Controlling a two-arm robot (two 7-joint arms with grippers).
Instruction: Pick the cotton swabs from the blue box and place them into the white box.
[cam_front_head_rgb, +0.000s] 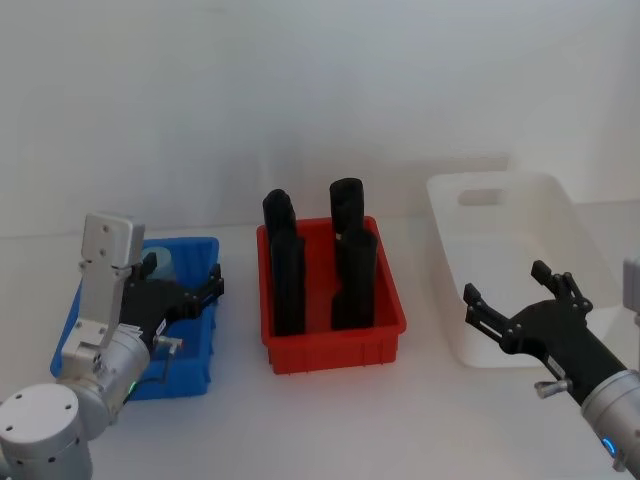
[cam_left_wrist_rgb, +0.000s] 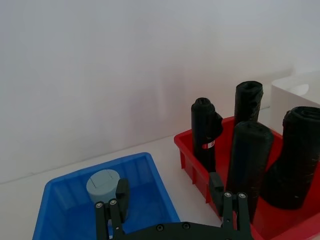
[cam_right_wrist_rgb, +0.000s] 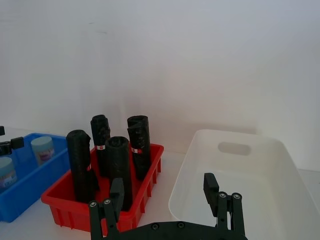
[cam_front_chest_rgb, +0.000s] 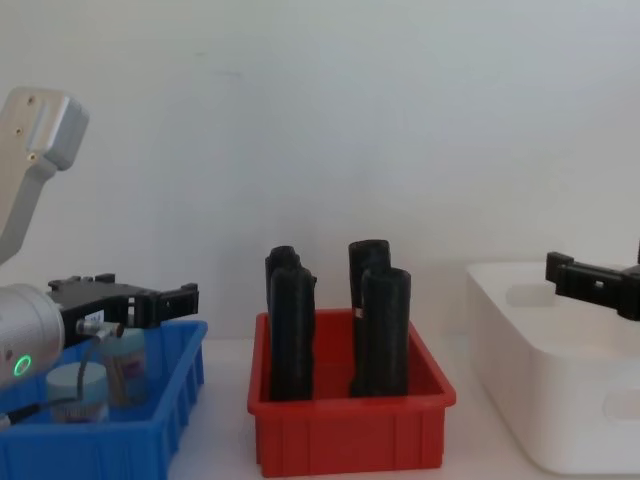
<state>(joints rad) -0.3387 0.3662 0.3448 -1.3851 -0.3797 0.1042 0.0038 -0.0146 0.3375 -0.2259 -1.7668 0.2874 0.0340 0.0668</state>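
Jaws on left gripper gape beside a cotton swabs jar, lining up a grab; right gripper hovers open near white box.

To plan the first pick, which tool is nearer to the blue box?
Left. The left tool is open directly over the blue box. The right tool is open by the white box, with the red bin between.
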